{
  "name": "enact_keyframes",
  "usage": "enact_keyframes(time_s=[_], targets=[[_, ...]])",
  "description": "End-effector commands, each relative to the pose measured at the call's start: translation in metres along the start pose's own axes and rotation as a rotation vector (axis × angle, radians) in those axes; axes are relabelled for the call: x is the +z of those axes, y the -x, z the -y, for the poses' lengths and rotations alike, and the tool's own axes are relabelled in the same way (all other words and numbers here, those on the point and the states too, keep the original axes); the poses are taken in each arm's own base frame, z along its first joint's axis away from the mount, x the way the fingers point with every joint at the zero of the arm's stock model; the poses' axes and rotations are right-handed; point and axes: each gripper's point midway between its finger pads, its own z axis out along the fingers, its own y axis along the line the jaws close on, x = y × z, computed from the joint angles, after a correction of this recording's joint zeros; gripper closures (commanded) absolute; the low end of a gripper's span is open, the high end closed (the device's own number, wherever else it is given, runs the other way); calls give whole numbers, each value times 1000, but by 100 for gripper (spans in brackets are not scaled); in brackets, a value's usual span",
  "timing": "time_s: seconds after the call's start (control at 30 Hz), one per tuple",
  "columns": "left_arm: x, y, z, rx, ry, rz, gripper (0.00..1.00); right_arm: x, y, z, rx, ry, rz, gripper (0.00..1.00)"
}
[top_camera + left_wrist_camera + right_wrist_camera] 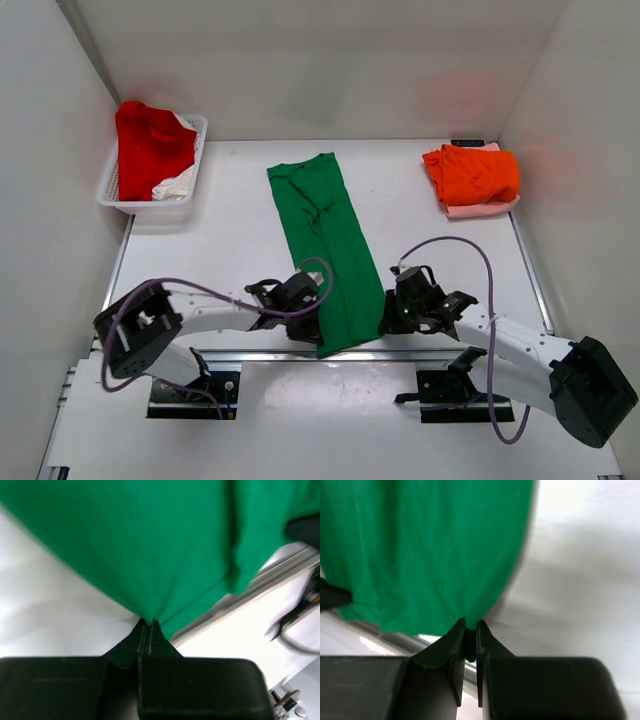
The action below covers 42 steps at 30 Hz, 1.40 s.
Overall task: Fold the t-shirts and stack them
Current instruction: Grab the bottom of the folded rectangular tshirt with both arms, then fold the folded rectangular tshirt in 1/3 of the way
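The bright green t-shirt (325, 240) lies folded into a long strip down the middle of the table, its near end reaching the front edge. My left gripper (312, 322) is shut on the strip's near left corner (145, 611). My right gripper (388, 320) is shut on its near right corner (470, 612). An orange t-shirt (472, 172) lies folded on a pale pink one (482, 208) at the back right. A red t-shirt (150, 140) and a white one (175, 185) sit in the basket.
A white lattice basket (120, 195) stands at the back left by the left wall. White walls close the table on three sides. A metal rail (260, 352) runs along the table's front edge by the arm bases.
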Motion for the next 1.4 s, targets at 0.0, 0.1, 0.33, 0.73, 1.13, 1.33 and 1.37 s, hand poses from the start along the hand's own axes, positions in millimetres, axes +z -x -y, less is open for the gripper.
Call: enact_keyframes(time_s=[0.0,0.1,0.33,0.73,1.13,1.33,1.37], targets=[[-27,-32,-45,-2,102,-58,100,-1,-29,6,-30,-43,-109,100],[-44,-47,-56,-27,81,-57,100,-3,-42,-8,-68,-4,-144,100],[-63,-57,-71,-111,49,-37,100,-13,-61,-40,-129,60,-206,100],[-103,100,-59,-136,-77,169,95,-20,108,-65,-310,144,-82,100],[-92,230,-97,-171,-56,253,94,29,239,-49,-341,74,-28,100],[-81,254,-118,-215,-40,274,94,56,266,-47,-347,79,-34,100],[-80,256,-118,-212,-43,278,94,56,274,-52,-366,81,-14,100]])
